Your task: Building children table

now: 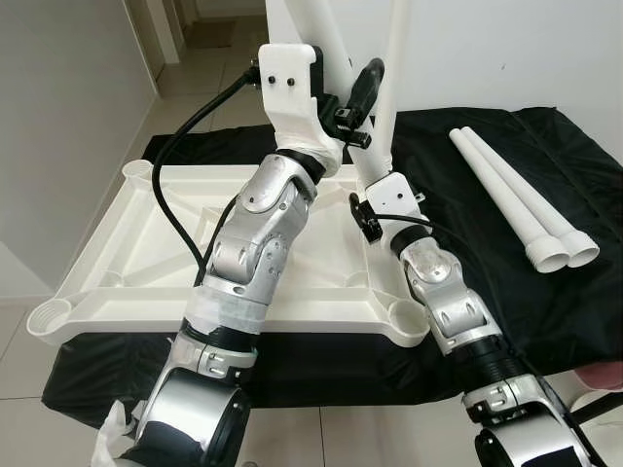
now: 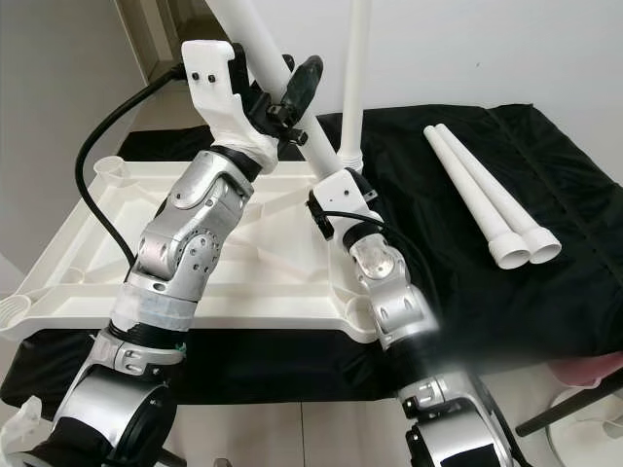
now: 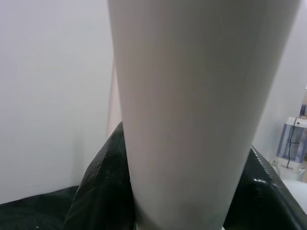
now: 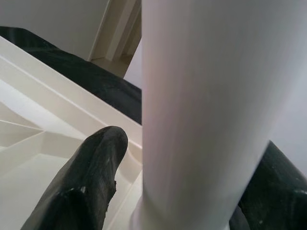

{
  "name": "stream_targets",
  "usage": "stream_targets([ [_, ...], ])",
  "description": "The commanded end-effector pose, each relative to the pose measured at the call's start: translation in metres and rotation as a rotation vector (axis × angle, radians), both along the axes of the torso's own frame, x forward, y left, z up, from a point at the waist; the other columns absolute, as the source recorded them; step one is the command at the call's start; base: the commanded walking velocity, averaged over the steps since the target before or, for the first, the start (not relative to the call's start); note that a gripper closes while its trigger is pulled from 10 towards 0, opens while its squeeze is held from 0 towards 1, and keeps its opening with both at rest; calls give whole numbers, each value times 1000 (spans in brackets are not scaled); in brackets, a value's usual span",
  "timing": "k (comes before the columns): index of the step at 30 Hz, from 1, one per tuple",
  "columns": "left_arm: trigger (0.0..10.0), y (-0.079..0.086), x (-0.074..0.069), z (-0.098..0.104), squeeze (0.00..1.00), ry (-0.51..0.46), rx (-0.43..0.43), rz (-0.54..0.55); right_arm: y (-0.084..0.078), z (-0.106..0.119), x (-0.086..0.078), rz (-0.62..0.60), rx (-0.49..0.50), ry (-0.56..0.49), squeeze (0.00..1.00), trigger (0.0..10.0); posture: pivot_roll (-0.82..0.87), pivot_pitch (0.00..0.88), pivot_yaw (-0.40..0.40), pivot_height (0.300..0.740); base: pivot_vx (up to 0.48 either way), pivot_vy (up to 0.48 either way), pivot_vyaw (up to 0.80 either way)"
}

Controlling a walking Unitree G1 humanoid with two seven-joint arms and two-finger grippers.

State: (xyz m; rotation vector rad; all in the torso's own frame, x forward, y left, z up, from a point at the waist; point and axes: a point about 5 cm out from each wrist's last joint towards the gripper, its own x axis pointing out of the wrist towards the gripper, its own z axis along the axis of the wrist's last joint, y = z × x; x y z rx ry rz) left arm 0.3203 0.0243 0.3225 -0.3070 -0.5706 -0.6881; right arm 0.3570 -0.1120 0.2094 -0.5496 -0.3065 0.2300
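Closest to my head camera are my two silver arms, both reaching up and forward over the work. On my left gripper [image 1: 355,112] the black fingers [image 3: 103,191] are pinched on either side of a white table leg [image 1: 321,44]; the left wrist view has that tube wedged tight between the two dark pads. That leg leans, its upper end running toward my left and out of the top of the frame. My right gripper [image 1: 375,195] sits lower on the same tube, near its foot, and its fingers [image 4: 86,187] are open around the leg, one dark pad on each side in the right wrist view.

Just beyond stands a second white leg [image 1: 394,68], upright, at the far right corner of the tabletop [image 1: 117,253]. That white tabletop lies upside down, ribs showing, with round sockets at its corners. It rests on a black cloth [image 1: 487,292] spread beneath it. Off to my right on the cloth, well apart from the tabletop, two more spare legs [image 1: 516,199] lie side by side, touching, flared ends toward me. A white wall rises behind the cloth, and pale floor tiles show below it.
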Motion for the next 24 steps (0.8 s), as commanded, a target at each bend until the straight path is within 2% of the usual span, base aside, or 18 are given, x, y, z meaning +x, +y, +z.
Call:
stream_targets([
  [1,10000,-1,-4,2,0,-23,12,-7,3,1,2,3,-22,-14,0,10000,-70,0,66,740,0,0,0],
  [11,10000,-3,-5,2,0,-27,16,-11,3,5,7,-1,-76,-43,0,10000,-66,0,61,740,0,0,0],
  [12,10000,-3,-6,2,0,-26,16,-12,2,5,7,-1,-81,-41,0,7647,-67,0,58,740,0,0,0],
  [13,10000,-3,-6,2,0,-26,16,-12,2,5,7,-1,-81,-41,0,7647,-67,0,58,740,0,0,0],
  [14,10000,-4,-6,2,0,-26,16,-14,2,4,8,-2,-86,-39,0,1412,-67,0,58,740,0,0,0],
  [16,10000,-4,-7,2,0,-27,16,-15,1,3,8,-3,-89,-38,0,1412,-66,0,57,740,0,0,0],
  [17,10000,-4,-7,2,0,-28,16,-17,1,3,8,-2,-91,-40,0,0,-67,0,58,740,0,0,0],
  [24,10000,-5,-8,2,0,-31,18,-23,1,1,8,6,-90,-40,0,0,-65,0,55,740,0,0,0],
])
